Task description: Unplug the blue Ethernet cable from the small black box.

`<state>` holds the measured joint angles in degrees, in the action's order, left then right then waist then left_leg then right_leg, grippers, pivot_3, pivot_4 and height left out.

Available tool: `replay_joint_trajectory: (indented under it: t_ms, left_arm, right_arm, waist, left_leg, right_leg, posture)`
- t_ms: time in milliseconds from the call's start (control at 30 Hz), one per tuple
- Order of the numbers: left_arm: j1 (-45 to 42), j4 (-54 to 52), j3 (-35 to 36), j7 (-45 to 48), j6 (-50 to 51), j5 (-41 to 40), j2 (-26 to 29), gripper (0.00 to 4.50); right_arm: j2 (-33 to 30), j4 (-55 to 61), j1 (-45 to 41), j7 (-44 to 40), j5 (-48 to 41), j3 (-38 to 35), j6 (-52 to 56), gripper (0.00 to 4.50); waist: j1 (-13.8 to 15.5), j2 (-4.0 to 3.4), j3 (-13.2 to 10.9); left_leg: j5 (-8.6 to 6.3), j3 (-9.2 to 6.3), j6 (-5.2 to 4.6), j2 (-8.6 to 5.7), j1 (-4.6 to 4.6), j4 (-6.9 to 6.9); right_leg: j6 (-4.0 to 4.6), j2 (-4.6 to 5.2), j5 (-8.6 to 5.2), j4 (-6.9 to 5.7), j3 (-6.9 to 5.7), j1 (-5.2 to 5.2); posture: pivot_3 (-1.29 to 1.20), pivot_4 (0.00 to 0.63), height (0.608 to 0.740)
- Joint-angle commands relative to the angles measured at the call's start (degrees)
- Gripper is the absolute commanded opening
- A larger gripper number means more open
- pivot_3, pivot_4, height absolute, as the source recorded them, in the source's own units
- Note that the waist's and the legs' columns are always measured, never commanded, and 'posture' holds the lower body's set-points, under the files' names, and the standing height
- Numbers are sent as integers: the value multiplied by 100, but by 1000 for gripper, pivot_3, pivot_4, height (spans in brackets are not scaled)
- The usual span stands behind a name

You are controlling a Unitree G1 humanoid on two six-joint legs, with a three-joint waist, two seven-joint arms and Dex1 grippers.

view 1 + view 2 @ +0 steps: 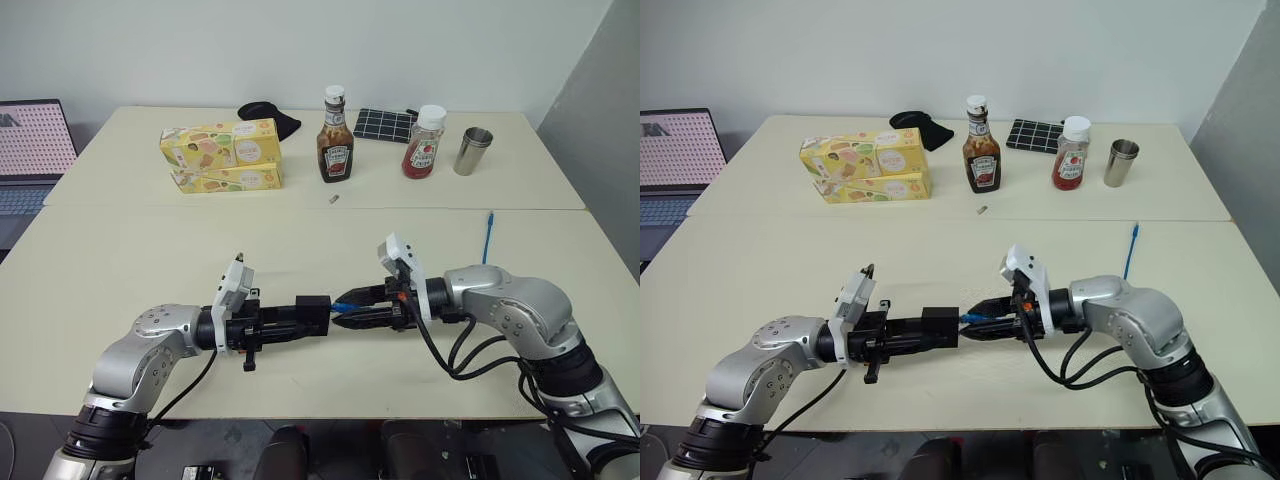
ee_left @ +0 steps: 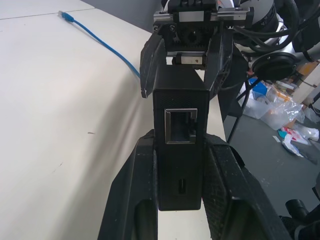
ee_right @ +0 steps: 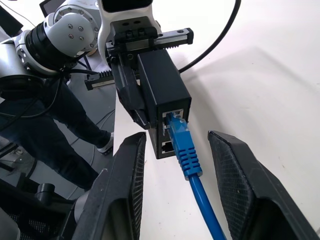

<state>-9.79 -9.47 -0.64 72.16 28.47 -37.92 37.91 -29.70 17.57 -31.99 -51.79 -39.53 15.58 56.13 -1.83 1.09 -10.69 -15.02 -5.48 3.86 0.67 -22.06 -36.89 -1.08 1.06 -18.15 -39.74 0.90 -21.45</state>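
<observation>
Beside the box (image 3: pixel 162 102), clamped steady in my left claw (image 1: pixel 300 318), my right claw (image 3: pixel 175 165) stands half-open around the plugged-in cable (image 3: pixel 185 150), gripping nothing.

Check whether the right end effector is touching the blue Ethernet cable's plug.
Apart. The right wrist view shows the right end effector open, with bare gaps on both sides of the blue Ethernet cable, which sits plugged into the small black box.

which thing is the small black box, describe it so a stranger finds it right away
Near the cream table's front edge, two grippers meet. The small black box is clamped in the left gripper. The blue Ethernet cable plugs into its side, unlike the grid-patterned pad at the back.
</observation>
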Motion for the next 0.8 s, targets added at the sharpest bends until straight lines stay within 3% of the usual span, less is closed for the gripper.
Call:
replay_joint_trajectory:
  t_ms: [33,333,800]
  left_arm:
    - [-15,-184,40,44,-41,-52,6,781]
    - [32,-255,14,94,-28,-51,51,781]
    - [98,-257,21,227,-43,-34,102,781]
  right_arm:
    - [9,77,-80,-94,-106,-124,9,1877]
    - [-22,77,-86,-186,-68,-91,-9,22]
    - [-179,99,-188,-595,-93,-2,51,23]
  waist:
    - [0,0,0]
    - [0,0,0]
    - [0,0,0]
  left_leg:
    - [0,0,0,0,0,0]
    - [0,0,0,0,0,0]
    - [0,-1,0,0,0,1]
  right_leg:
    - [0,0,0,0,0,0]
    - [0,0,0,1,0,0]
    - [0,0,0,3,0,0]
  posture:
    - [0,150,740]
    - [0,150,740]
    - [0,150,740]
